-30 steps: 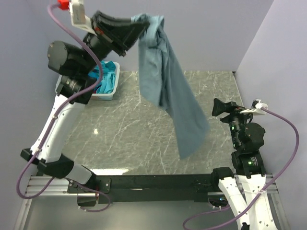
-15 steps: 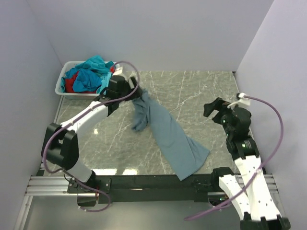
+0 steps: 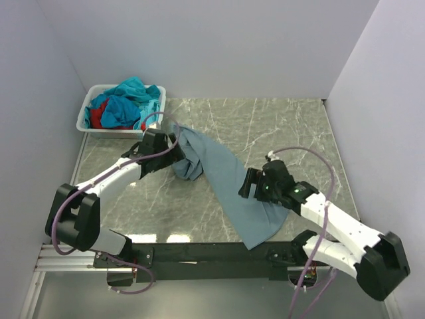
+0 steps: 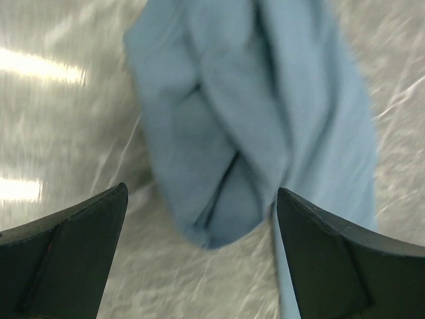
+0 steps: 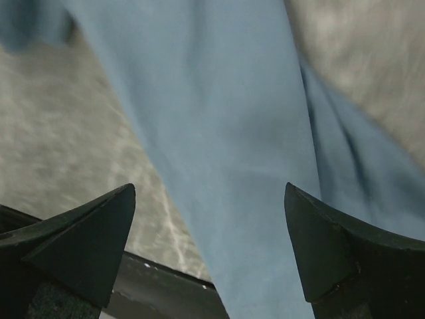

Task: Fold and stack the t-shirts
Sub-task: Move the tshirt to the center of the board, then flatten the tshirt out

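Observation:
A grey-blue t-shirt (image 3: 222, 174) lies crumpled in a long diagonal strip on the marble table, from a bunched end at centre left down to the near edge. My left gripper (image 3: 176, 142) is open right at that bunched end. In the left wrist view the folded cloth (image 4: 265, 100) lies just ahead of the wide-apart left gripper (image 4: 201, 193), with nothing between its fingers. My right gripper (image 3: 247, 185) hovers open over the strip's lower part. The right wrist view has that gripper (image 5: 210, 187) spread above flat cloth (image 5: 219, 100). More t-shirts, teal (image 3: 127, 100) and red (image 3: 97, 118), fill the basket.
The white plastic basket (image 3: 82, 123) stands at the table's back left corner. The shirt's lower tip (image 3: 255, 237) hangs over the near edge onto the black rail (image 3: 199, 254). Walls close in the left, back and right sides.
The left arm swung down from high above, laid the grey-blue t-shirt on the table and opened, letting it go. The right arm reached left and down over the shirt's lower part.

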Motion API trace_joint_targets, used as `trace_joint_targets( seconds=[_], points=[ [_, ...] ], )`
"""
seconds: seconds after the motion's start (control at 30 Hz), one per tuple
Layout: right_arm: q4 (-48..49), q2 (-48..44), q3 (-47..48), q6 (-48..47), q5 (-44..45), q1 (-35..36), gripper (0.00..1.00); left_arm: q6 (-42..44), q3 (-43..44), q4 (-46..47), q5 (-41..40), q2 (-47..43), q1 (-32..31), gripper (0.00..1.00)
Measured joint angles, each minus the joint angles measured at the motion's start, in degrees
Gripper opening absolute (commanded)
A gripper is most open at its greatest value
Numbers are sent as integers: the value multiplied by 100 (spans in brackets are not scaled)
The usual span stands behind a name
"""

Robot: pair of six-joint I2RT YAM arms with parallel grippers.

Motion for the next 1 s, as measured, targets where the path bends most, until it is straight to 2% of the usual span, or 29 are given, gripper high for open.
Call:
trace_joint_targets(
  seconds=[0.17, 0.33, 0.53, 0.67, 0.7, 0.73, 0.8, 1.0],
  points=[
    [-44, 610, -446, 555, 11, 111, 98, -195, -568, -55, 234, -55, 0, 99],
    [-26, 1394, -278, 769, 332, 46, 97, -275, -619, 57, 520, -48, 0, 99],
    [444, 2238, 232, 680, 107, -918, 93, -295, -575, 79, 485, -22, -4, 99],
    [826, 2964, 820, 431, 81, -1462, 91, -289, -197, -50, 280, 216, 118, 100],
    [857, 3158, 1003, 352, 140, -1534, 91, -280, -61, -61, 267, 326, 205, 98],
    [855, 3309, 1180, 267, 210, -1567, 91, -269, 92, -46, 234, 452, 328, 92],
    [811, 3427, 1475, 98, 372, -1578, 92, -254, 387, -46, 227, 732, 614, 89],
    [713, 2874, 1814, -223, 778, -1580, 92, -175, 1292, 33, 192, 1655, 1200, 75]
  ],
)
